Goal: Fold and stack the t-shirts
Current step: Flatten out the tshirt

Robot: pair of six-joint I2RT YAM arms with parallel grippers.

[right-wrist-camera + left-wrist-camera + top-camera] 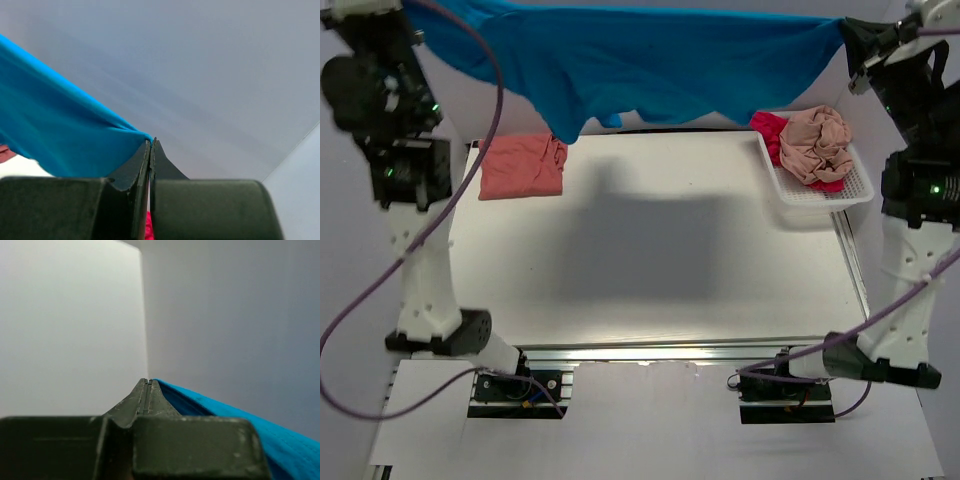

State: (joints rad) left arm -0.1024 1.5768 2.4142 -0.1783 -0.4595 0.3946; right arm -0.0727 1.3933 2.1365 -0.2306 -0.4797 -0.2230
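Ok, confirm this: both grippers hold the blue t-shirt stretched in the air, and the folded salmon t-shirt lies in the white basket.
Not quite: the salmon t-shirt lies on the table at far left, outside the basket, as the top view shows. The rest holds.

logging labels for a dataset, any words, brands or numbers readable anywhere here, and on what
None can be read.
The blue shirt, coral shirt, beige shirt, red shirt and basket are plain.
No lettering shows on the left arm or right arm.
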